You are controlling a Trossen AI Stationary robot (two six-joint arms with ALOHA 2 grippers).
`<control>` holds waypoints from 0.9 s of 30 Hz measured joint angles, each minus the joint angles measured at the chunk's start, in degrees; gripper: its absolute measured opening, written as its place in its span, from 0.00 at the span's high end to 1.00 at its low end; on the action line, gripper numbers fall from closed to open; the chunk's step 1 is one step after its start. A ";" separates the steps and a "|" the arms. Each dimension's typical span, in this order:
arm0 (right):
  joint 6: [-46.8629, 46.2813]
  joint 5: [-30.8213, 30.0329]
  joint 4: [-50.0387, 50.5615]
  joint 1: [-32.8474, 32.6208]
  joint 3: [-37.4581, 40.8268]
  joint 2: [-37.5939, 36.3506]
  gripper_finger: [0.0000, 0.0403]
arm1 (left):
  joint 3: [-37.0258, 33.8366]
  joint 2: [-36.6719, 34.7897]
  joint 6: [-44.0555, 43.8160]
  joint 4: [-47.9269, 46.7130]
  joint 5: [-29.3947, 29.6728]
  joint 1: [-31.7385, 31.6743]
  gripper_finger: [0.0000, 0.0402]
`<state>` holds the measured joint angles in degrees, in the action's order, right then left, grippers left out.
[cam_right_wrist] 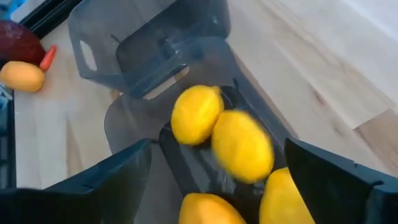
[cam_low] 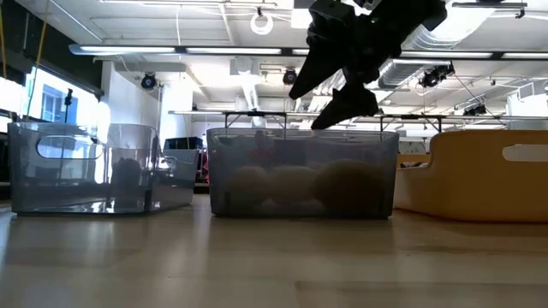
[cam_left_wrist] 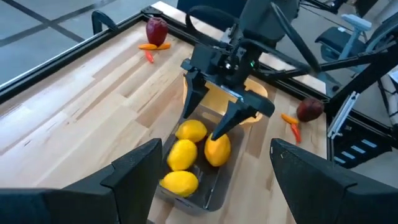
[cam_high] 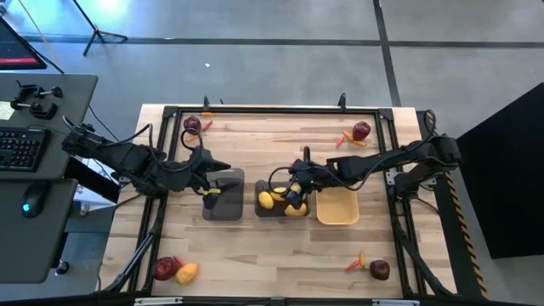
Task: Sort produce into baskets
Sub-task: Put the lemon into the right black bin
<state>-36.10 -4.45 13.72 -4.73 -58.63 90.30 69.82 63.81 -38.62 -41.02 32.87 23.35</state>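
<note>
Four lemons (cam_left_wrist: 183, 154) lie in the middle grey basket (cam_high: 274, 206) at the table's centre, long axes pointing various ways. The right gripper (cam_left_wrist: 209, 116) hangs over them, fingers spread and empty (one lemon blurred below). The left gripper (cam_high: 223, 172) hovers over the left grey basket (cam_high: 223, 197), open, empty.

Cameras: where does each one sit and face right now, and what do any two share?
High: overhead, straight down; both arms, right gripper above middle bin.
Low: table height, level across three bins; one arm above.
Left wrist: own jaws open, facing right gripper.
Right wrist: down into lemons.
Shared: middle bin's lemons.
</note>
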 joint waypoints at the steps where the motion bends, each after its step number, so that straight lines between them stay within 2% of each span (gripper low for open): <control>1: -0.03 1.27 0.56 0.03 0.00 -0.26 0.11 | 0.00 0.00 -0.22 -0.40 -0.93 0.00 0.29; 6: 0.15 4.15 9.28 -3.40 0.00 -3.01 0.11 | 0.00 0.22 -4.56 -4.10 -5.01 1.16 0.29; 10: -0.73 1.13 20.18 -9.86 0.00 -4.71 0.11 | -0.02 1.73 -10.00 -5.94 -9.74 3.84 0.29; 13: -4.41 -1.34 25.26 -15.01 0.00 -5.01 0.11 | 0.00 4.08 -16.27 -10.49 -17.34 6.91 0.29; 20: -8.82 -6.04 25.01 -23.03 0.00 -5.01 0.11 | -0.04 15.99 -36.56 -27.95 -38.22 16.00 0.29; 24: -12.39 -9.25 24.42 -24.67 0.00 -5.01 0.11 | -0.04 24.17 -43.51 -25.87 -43.93 20.66 0.29; 27: -13.32 -10.32 22.85 -25.03 0.00 -5.01 0.11 | -0.03 30.23 -43.90 -21.91 -48.34 23.08 0.29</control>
<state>-49.42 -14.77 36.57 -29.76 -58.63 85.30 69.79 94.04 -82.52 -62.93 -15.47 46.43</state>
